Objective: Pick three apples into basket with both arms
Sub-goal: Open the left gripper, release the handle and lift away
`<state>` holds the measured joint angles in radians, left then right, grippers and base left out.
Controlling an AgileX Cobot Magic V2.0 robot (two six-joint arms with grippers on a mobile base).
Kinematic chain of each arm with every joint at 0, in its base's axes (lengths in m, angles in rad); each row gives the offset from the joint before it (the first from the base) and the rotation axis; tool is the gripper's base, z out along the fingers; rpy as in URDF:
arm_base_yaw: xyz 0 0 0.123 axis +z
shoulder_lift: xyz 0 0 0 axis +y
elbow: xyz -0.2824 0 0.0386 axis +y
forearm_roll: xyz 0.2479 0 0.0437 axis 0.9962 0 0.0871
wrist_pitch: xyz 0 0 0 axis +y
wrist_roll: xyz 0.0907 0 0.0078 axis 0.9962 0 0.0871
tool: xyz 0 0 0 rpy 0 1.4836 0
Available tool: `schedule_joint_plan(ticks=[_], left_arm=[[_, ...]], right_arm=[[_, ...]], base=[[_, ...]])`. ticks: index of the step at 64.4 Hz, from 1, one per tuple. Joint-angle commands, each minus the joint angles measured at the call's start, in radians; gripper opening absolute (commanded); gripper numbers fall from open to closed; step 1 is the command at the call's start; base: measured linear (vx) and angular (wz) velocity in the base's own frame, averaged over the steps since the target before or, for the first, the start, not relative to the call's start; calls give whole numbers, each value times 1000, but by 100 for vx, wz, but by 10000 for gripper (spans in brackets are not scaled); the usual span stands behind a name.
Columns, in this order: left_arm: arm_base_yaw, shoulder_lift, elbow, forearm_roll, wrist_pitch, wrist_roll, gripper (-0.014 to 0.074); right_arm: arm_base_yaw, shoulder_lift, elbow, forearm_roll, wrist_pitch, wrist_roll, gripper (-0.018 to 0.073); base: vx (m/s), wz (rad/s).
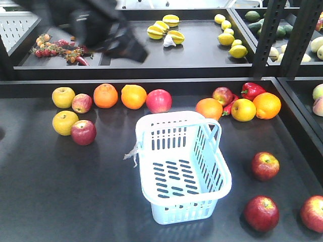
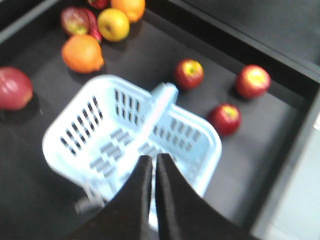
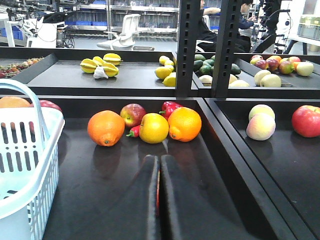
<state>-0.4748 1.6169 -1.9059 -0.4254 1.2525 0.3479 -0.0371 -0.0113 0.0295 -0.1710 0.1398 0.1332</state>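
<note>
The pale blue basket (image 1: 222,176) stands empty in the middle of the black table, with a frayed string on its left rim. Three dark red apples lie to its right: one (image 1: 265,166) nearest the basket, one (image 1: 261,213) in front, one (image 1: 313,213) at the edge. The left wrist view shows them (image 2: 189,73) (image 2: 253,81) (image 2: 224,119) beyond the basket (image 2: 75,130). My left gripper (image 2: 152,158) hangs shut and empty above the basket's near rim. My right gripper (image 3: 159,158) is shut low over the table, right of the basket (image 3: 25,165); a thin red sliver shows in its slit.
Along the table's back edge lie oranges (image 1: 105,95), yellow apples (image 1: 63,97), more red apples (image 1: 159,101) and a red pepper (image 1: 251,90). One red apple (image 1: 83,132) sits back left. A raised shelf behind holds starfruit (image 1: 166,30) and lemons (image 1: 226,38). Black uprights (image 1: 265,35) stand at the right.
</note>
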Motion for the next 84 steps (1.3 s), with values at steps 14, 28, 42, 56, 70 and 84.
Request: schedule_joint_plan(ticks=[14,28,42,56,70,84], left_arm=[[-3,-467,660,73,-190,-6,-8],[-2,-739,1151,68,-498,-18,-8],[-2,-923,1490,73,-774,-22,-8],[-2,-955,1679,70,-940,-21,-8],[-2,-955,1690,68,-973,-22,-8],[-2,-955,1690,62,-973,-22,-8]], right_arm=[[-1,-8,10,-11,-72,-4,-3],[-1,-8,10,-11,-72,-4,-3],[-1,-8,10,-11,-72,-4,-3],[-1,-8,10,-11,-72,-4,-3],[-1,-8,10,75,-145,71,-3],[-1,-8,9,306,-307,238,-3]], base=[[0,0],[0,0],[0,0],[0,0],[0,0],[0,0]])
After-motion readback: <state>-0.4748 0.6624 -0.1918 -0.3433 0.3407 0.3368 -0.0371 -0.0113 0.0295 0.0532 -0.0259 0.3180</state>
